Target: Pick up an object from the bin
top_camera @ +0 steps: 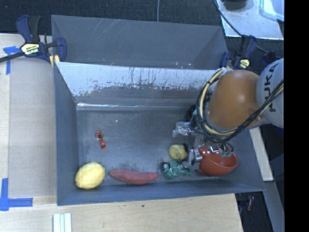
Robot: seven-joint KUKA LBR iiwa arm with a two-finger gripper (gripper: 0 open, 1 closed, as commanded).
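Gripper (193, 150) low near the floor, right front corner. Released or clenched: can't tell, cables (203, 98) mask it. Nothing seen held.

Nearest candidates:
- small olive-yellow round ball (177, 152), just left of it
- glossy red rounded bowl-shaped piece (218, 164), just beside on the right
- small green tangled toy (173, 170), in front

Advice: centre on one item only. The yellow ball looks the easiest grasp; keep clear of the red piece and side wall.

Grey metal bin (145, 81): floor scuffed, mostly bare. Close together along the front wall are a long red sausage-shaped thing (133, 176) and a yellow lemon-shaped thing (90, 175). Small red scrap (100, 139) mid-left.
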